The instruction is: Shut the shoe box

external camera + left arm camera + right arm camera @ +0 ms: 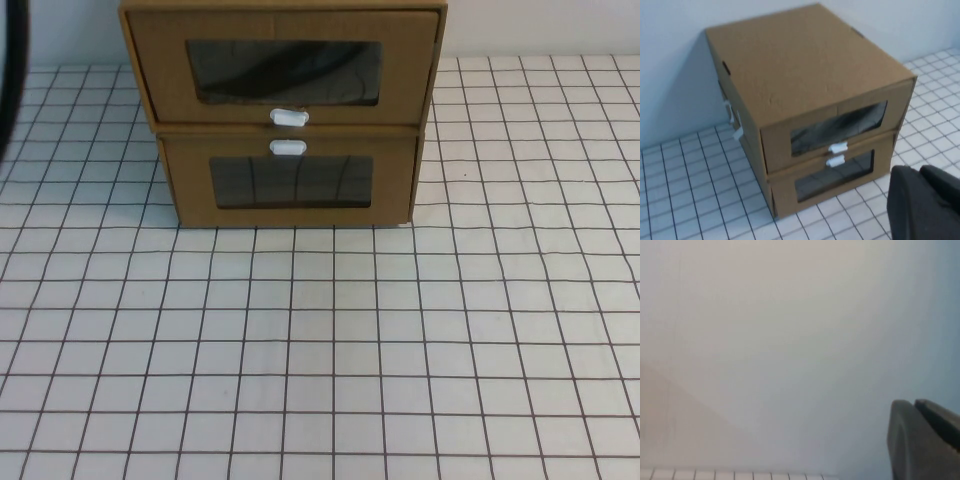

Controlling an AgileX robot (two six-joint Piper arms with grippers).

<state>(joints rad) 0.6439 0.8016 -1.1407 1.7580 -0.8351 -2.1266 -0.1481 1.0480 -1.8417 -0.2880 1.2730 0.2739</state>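
The shoe box [283, 68] sits at top centre of the high view, the upper of two stacked cardboard boxes, its clear window facing the camera and its white pull tab [288, 117] just under that window. Its front is flush with the lower box's, so I'd judge the drawer to be already shut, with no push needed. The lower box carries its own tab above its window, the two tabs nearly touching.

Out from there, the gridded table [320, 350] is bare in the middle and lower frame.

The left gripper [922, 200] shows only as a dark shape at the lower right of the left wrist view, the box front up and to its left, well apart. Fingers look pressed together, nothing held. The right gripper [925, 437] faces blank wall, fingers together too, and empty. The left arm looks the nearer candidate.
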